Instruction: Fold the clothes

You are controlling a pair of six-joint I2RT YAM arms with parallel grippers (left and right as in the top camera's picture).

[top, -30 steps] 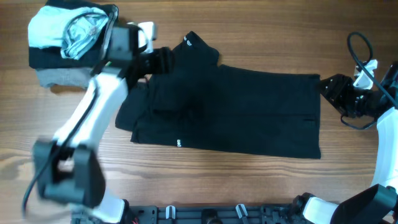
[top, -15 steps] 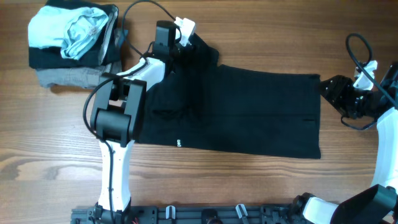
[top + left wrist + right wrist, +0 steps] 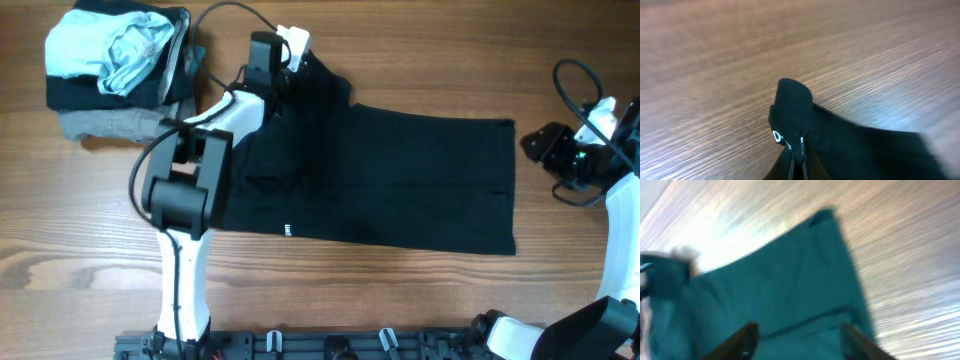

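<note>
While black shirt [image 3: 400, 180] lies spread, left jaws clenched on its bunched corner, right jaws parted, off its edge

The shirt [image 3: 400, 180] is plain black with small white print [image 3: 287, 230]; the table [image 3: 400, 300] is brown wood-grain.

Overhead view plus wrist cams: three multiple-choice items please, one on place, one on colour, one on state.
1. Where is the garment pile? A) upper left of the table B) at the table's near edge C) at its right edge
2. The pile's top garment is? A) red B) pale blue C) yellow
3. The left gripper is? A) open above bare wood B) out of view C) shut on the black shirt
Answers: 1 A, the pile sits at the overhead view's upper left. 2 B, pale blue fabric tops it. 3 C, closed jaws pinch black fabric by the white round logo.
</note>
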